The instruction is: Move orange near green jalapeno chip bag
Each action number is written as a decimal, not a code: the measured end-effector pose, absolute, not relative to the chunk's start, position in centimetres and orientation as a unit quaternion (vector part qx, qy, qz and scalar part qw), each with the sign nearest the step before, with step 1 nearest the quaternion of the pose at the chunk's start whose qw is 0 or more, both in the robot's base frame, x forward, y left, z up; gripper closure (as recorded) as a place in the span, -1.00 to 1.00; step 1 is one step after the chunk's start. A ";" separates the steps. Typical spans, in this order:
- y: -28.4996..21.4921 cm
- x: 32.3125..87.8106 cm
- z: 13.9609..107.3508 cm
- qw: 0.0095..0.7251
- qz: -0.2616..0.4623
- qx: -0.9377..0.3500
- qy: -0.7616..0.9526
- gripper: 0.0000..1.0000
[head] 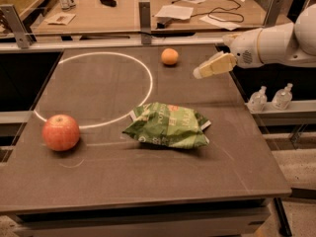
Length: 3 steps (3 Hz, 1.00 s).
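Tool (199,73), grip state unclear, above table (148,191) right of orange (170,57); arm (276,43) horizontal.

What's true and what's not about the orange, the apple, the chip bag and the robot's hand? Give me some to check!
1. The orange sits near the far edge of the table. True.
2. The gripper is holding the orange. False: it is in the air beside the orange, not touching it.
3. The apple lies on top of the chip bag. False: the apple sits on the table, well apart from the bag.
4. The chip bag is green and crumpled. True.
5. The apple is bigger than the orange. True.
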State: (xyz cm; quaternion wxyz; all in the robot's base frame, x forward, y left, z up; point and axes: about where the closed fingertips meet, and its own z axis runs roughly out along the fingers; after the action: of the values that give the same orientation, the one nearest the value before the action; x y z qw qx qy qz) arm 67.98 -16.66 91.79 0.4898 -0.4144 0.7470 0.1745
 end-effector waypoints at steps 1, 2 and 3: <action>-15.3 69.1 92.3 0.493 0.179 -0.435 0.732 -1.00; -13.3 70.8 92.5 0.490 0.181 -0.462 0.717 -1.00; -12.0 72.4 91.7 0.471 0.195 -0.481 0.713 -1.00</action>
State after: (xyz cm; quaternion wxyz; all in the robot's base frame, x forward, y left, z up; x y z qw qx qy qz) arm 72.42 -11.98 91.71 0.4710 -0.4806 0.7135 0.1953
